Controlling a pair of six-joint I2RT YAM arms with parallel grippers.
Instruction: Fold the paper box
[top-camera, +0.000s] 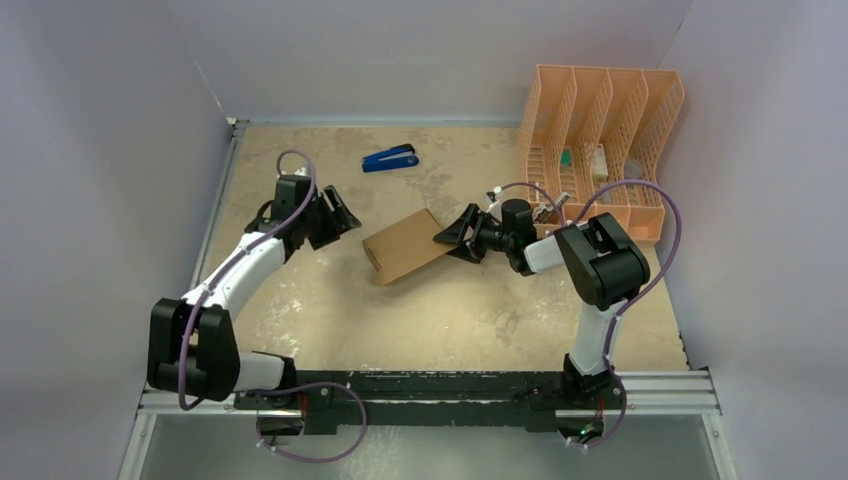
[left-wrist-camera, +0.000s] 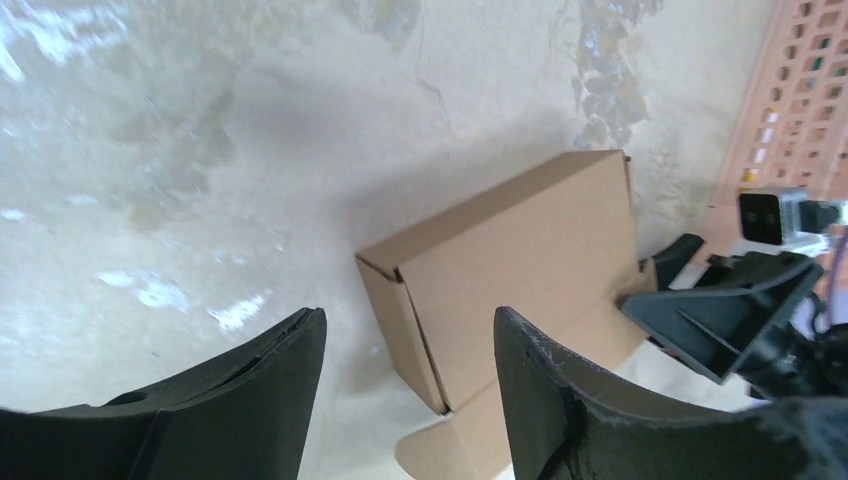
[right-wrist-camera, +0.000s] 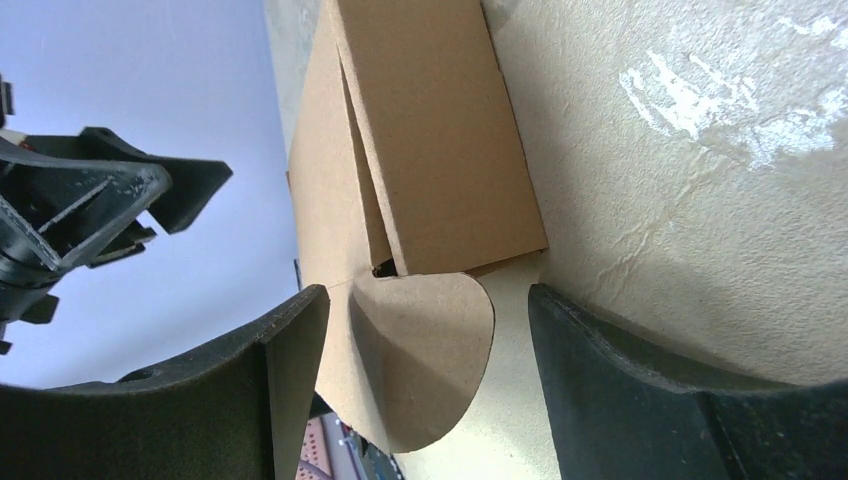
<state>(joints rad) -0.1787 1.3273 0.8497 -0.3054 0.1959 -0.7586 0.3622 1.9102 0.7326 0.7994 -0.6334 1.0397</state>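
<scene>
The paper box (top-camera: 405, 246) is plain brown cardboard, partly folded into a small rectangular shape, lying in the middle of the table. In the left wrist view the box (left-wrist-camera: 510, 270) shows a closed side wall and a rounded flap lying flat below. In the right wrist view the box (right-wrist-camera: 420, 150) ends in a rounded flap (right-wrist-camera: 425, 350) that sits between my right fingers. My left gripper (top-camera: 335, 215) is open, just left of the box and apart from it. My right gripper (top-camera: 455, 235) is open at the box's right end, around the flap.
A peach-orange mesh file organizer (top-camera: 600, 140) stands at the back right, holding small items. A blue stapler (top-camera: 390, 158) lies at the back, behind the box. Grey walls close the table on three sides.
</scene>
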